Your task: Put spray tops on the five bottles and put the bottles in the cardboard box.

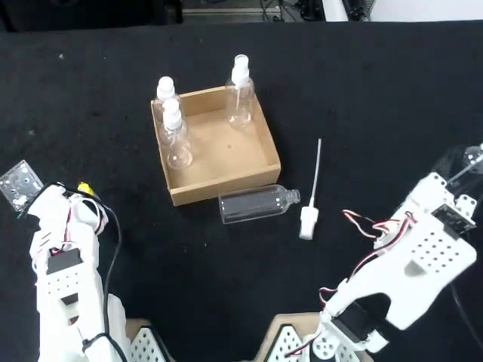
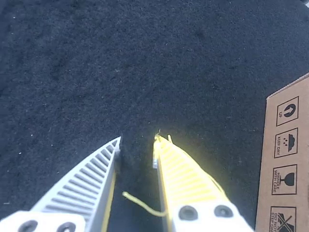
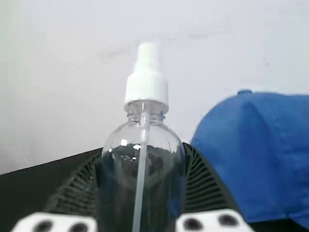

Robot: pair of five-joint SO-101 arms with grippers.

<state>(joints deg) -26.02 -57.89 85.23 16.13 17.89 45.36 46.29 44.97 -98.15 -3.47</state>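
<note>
The cardboard box [image 1: 266, 143] stands at the table's middle with three clear bottles upright in it, each with a white spray top: two at its left wall [image 1: 164, 94] [image 1: 176, 139] and one at the far right corner [image 1: 241, 94]. A capless clear bottle [image 1: 256, 204] lies on its side just in front of the box. A loose spray top [image 1: 308, 219] with its long tube lies to that bottle's right. My right gripper [image 1: 462, 167] [image 3: 143, 166] is at the right edge, shut on a bottle [image 3: 140, 164] fitted with a spray top [image 3: 147, 77]. My left gripper [image 2: 137, 145] [image 1: 23, 185] is slightly open over bare cloth, left of the box [image 2: 285, 159].
Black cloth covers the table [image 1: 377, 90]. Both arm bases stand at the near edge. A blue cloth [image 3: 260, 154] shows behind the held bottle in the right wrist view. Free room lies behind and to the right of the box.
</note>
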